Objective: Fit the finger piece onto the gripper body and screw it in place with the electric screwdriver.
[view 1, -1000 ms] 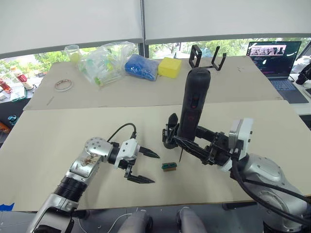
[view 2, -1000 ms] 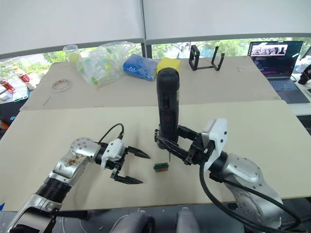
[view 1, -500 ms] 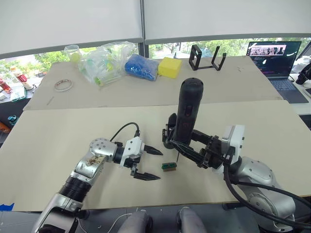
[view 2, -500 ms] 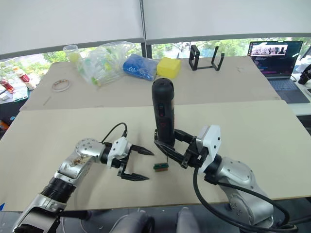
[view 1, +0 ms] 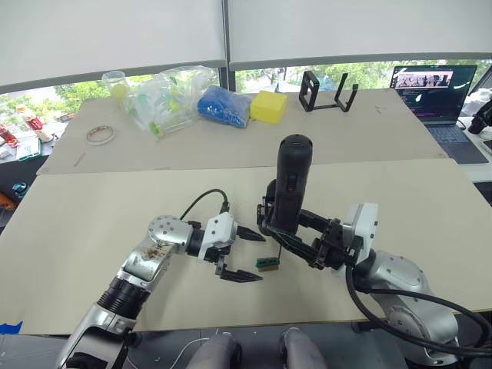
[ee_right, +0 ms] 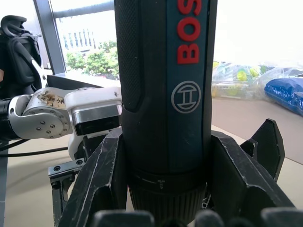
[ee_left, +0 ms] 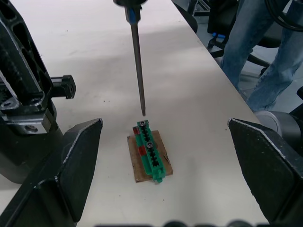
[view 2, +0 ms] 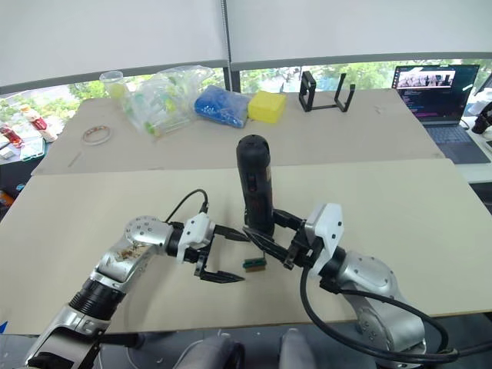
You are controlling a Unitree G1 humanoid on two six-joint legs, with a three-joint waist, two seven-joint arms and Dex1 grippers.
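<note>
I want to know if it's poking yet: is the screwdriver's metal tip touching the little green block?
Cannot tell. In the left wrist view the bit ends right at the green block's far end.

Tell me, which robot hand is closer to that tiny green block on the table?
The left hand: it is open, its fingers on either side of the green block. The right hand sits beyond the block, holding the electric screwdriver upright, bit just above it.

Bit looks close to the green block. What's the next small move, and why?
Probably ease the electric screwdriver straight down: its bit hovers just above the end screw on the green block. The right claw holds it upright; the left claw is open, flanking the block.
</note>
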